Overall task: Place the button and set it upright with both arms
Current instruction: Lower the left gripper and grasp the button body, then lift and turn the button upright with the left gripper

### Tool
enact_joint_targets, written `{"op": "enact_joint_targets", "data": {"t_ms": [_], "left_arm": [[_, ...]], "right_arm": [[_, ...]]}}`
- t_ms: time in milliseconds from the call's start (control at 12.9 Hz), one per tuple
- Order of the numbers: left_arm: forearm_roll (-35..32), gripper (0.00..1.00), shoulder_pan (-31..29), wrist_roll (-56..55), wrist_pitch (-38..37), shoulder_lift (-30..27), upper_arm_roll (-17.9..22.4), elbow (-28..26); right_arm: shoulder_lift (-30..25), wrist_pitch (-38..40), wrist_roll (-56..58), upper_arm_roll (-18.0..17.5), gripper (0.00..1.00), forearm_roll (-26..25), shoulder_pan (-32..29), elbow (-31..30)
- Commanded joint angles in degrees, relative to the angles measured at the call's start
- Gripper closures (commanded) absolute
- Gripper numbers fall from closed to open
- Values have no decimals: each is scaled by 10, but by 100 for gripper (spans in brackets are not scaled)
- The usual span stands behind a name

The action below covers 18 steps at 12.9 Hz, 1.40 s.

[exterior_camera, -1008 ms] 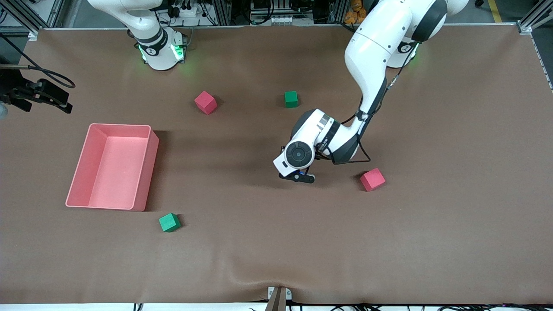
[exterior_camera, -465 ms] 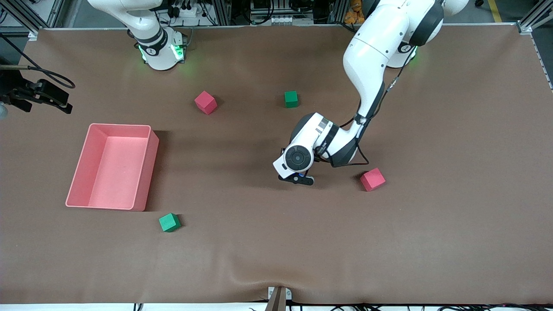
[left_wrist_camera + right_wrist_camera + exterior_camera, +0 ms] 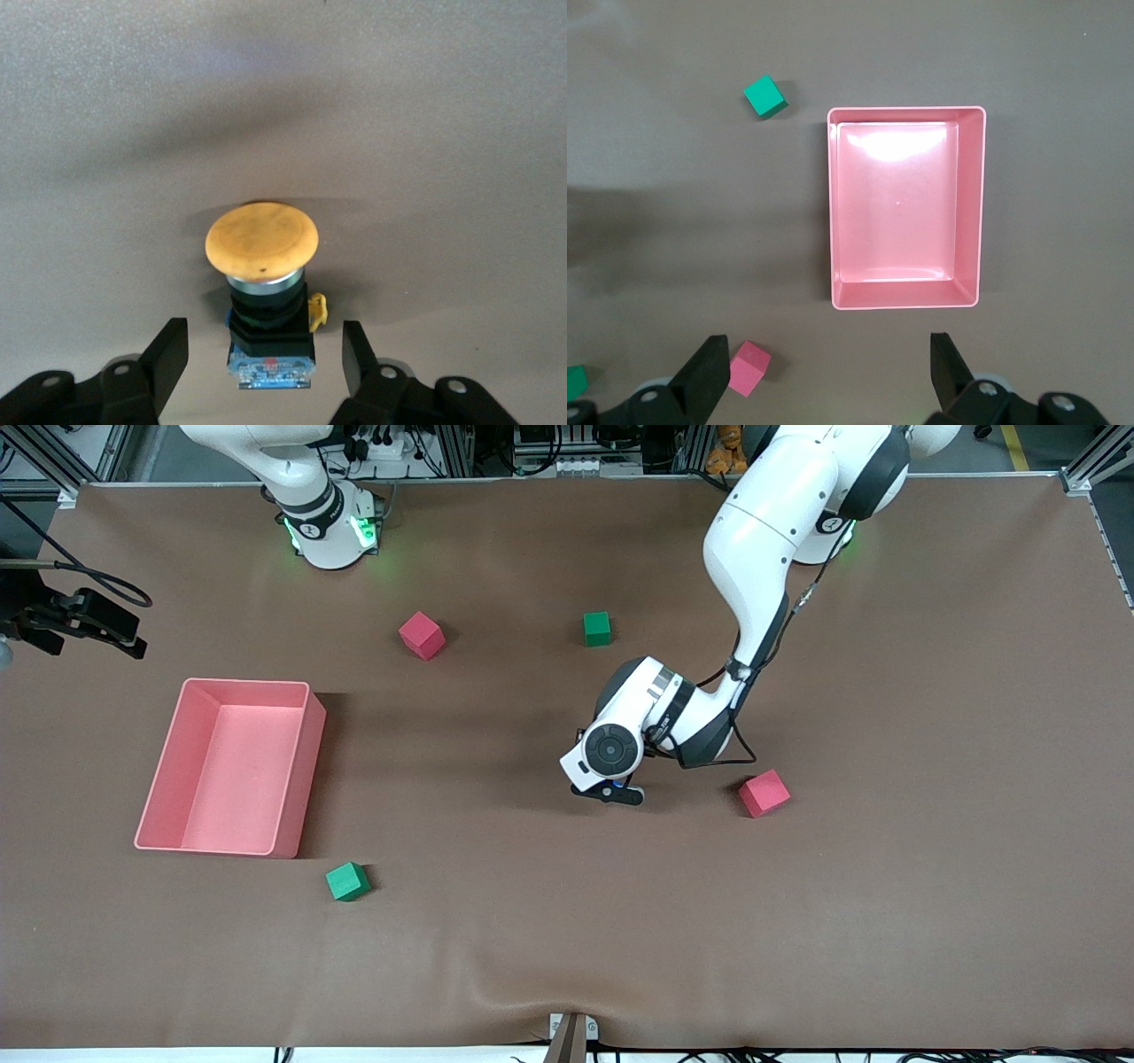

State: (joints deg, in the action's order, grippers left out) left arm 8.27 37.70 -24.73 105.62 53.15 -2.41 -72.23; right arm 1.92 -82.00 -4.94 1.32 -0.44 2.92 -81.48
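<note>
Left gripper [image 3: 261, 354] down at the table, jaws open astride the button [image 3: 266, 292], not yet touching; body between fingers, axis toward 12 o'clock, cap outward. Right gripper [image 3: 828, 367] open over the bin [image 3: 970, 212], waiting.

— Where is the button [image 3: 262, 292] lying?
— On the table [image 3: 886, 912], between the left gripper's [image 3: 264, 359] fingers [image 3: 168, 354], near a cube [image 3: 764, 793].
— And the tray [image 3: 301, 775]?
— Sitting toward the right arm's end, under the right gripper [image 3: 828, 372].
</note>
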Motion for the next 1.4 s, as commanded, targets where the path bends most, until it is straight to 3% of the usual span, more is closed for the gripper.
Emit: {"op": "enact_joint_targets", "data": {"t_ms": [0, 310, 620, 1008, 1318], "left_arm": [[15, 53, 1, 9, -6, 13, 3, 23], [24, 100, 2, 10, 6, 15, 5, 22], [24, 100, 7, 3, 37, 6, 1, 22], [20, 100, 20, -116, 42, -31, 7, 21], [11, 100, 64, -217, 162, -42, 13, 19]], "right_arm": [[6, 4, 8, -4, 0, 10, -10, 11], [6, 4, 8, -4, 0, 14, -12, 10], [6, 4, 8, -4, 0, 14, -12, 10], [6, 4, 8, -4, 0, 14, -11, 10], [6, 4, 8, -4, 0, 14, -12, 10]]}}
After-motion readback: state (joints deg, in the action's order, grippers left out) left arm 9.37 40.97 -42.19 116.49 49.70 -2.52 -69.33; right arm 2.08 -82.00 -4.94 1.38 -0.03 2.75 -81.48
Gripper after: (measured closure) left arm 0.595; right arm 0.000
